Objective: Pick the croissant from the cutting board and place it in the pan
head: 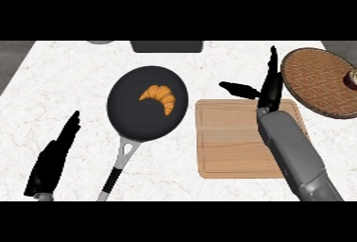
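On the desk (55, 85), we are seeing the cutting board (233, 142) lying bare beside the pan (125, 111); our right hand (268, 87), fingers straight and holding nothing, is hovering right of the croissant (159, 97), which is lying inside the pan, long axis slanting.

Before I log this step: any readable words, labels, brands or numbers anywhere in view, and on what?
None. The pan, croissant, cutting board and counter carry no text. The brown plate shows only a geometric pattern, no letters or numbers.
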You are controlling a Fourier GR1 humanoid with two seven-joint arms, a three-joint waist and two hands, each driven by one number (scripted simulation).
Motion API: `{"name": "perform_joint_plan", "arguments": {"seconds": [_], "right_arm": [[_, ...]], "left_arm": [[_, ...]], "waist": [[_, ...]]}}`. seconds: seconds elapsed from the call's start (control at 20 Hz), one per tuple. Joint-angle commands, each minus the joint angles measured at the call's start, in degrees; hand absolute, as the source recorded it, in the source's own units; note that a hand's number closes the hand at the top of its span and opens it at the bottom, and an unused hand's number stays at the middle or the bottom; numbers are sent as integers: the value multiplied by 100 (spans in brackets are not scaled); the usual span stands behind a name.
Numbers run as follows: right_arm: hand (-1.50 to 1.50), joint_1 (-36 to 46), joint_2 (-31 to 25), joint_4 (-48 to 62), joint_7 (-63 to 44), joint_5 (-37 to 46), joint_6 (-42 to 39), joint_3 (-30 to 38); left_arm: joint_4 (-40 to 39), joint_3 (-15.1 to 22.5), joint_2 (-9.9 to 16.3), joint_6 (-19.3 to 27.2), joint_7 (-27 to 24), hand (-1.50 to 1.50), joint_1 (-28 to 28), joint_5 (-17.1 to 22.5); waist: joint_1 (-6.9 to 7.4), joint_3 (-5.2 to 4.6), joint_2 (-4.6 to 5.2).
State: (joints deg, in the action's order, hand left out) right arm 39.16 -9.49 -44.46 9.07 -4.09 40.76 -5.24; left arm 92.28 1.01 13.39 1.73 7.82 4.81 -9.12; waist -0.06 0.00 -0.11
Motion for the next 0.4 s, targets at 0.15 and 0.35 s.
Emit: {"name": "perform_joint_plan", "arguments": {"seconds": [0.15,0.35], "right_arm": [[-150,-1253,-648,-1307,-112,18,-749,29],[-150,-1793,-1115,-1927,-274,-159,-1333,244]], "left_arm": [[147,-70,-53,-140,281,0,-96,-15],[314,18,-213,-3,79,0,241,-188]], "waist": [[-19,-1,-3],[-8,0,-2]]}}
